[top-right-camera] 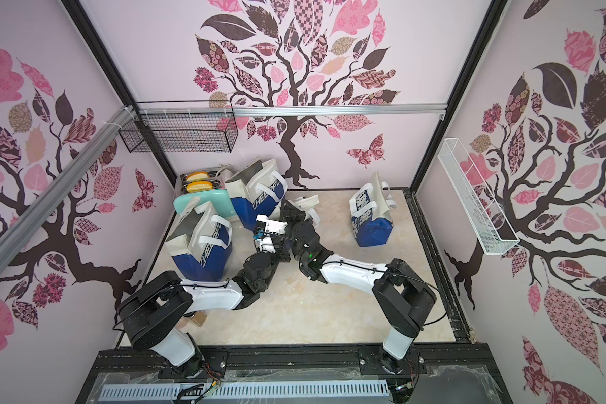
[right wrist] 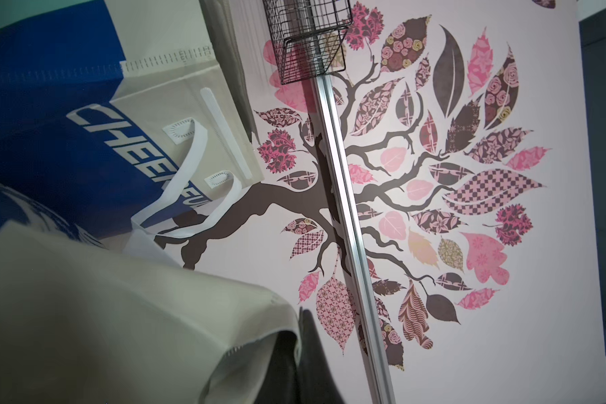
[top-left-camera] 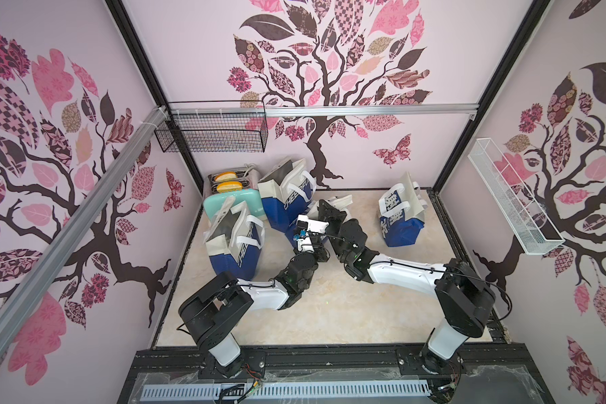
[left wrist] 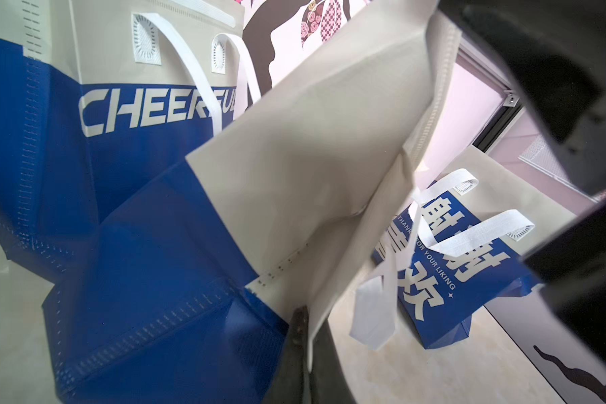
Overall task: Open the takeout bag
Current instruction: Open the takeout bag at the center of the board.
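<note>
1. The bag [top-left-camera: 340, 202] sits midway along the counter [top-left-camera: 329, 314], nearer its far edge, largely under both arms.
2. The left tool [left wrist: 308, 335] is clamped on its beige top edge.
3. The right tool [right wrist: 300, 335] pinches the beige rim.

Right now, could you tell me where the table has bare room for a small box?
The widest bare patch is the table front, between the left arm base and right arm base. A narrower strip lies between the middle bag and the right-hand bag. The back left is crowded with toaster, back bag and left bag.
</note>
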### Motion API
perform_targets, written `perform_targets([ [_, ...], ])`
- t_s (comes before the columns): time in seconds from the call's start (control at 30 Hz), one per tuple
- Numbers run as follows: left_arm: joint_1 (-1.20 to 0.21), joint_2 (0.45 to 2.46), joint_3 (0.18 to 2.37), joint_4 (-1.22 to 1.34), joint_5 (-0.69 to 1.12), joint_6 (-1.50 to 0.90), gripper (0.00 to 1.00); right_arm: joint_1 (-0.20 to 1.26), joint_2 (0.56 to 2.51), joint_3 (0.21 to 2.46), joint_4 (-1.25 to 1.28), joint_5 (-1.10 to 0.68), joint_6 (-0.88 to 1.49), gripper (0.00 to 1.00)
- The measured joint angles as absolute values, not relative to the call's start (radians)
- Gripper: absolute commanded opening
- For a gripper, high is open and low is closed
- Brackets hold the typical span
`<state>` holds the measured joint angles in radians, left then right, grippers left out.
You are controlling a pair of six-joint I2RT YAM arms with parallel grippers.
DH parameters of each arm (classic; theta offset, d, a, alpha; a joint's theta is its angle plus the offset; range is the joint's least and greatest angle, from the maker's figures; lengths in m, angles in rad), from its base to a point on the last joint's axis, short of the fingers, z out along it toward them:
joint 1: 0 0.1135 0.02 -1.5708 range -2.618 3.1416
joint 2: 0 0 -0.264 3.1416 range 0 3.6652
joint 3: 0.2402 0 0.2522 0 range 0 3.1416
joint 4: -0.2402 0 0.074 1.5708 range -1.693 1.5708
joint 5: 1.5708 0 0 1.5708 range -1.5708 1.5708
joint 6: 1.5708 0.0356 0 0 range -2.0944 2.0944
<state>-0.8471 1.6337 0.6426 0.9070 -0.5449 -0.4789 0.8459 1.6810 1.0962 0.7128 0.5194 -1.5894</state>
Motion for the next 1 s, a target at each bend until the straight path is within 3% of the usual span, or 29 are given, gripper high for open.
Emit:
perform_targets([
  [0.07,-0.847,1.628,0.637,0.896,-0.545,-0.493,0.00,0.856,1.674,1.124,0.631,0.525,-1.595,0.00],
  [0.17,-0.847,1.605,0.636,0.862,-0.531,-0.504,0.00,0.869,1.648,1.155,0.505,0.529,-1.538,0.27],
  [0.27,-0.848,1.567,0.636,0.816,-0.512,-0.528,0.00,0.881,1.592,1.172,0.386,0.522,-1.388,0.45],
  [0.43,-0.854,1.496,0.636,0.745,-0.473,-0.560,0.00,0.870,1.457,1.117,0.268,0.467,-1.101,0.58],
  [0.7,-0.856,1.458,0.639,0.675,-0.455,-0.578,0.00,0.831,1.368,0.876,0.297,0.381,-0.863,0.65],
  [1.0,-0.855,1.458,0.639,0.664,-0.454,-0.580,0.00,0.822,1.387,0.825,0.405,0.356,-0.792,0.67],
])
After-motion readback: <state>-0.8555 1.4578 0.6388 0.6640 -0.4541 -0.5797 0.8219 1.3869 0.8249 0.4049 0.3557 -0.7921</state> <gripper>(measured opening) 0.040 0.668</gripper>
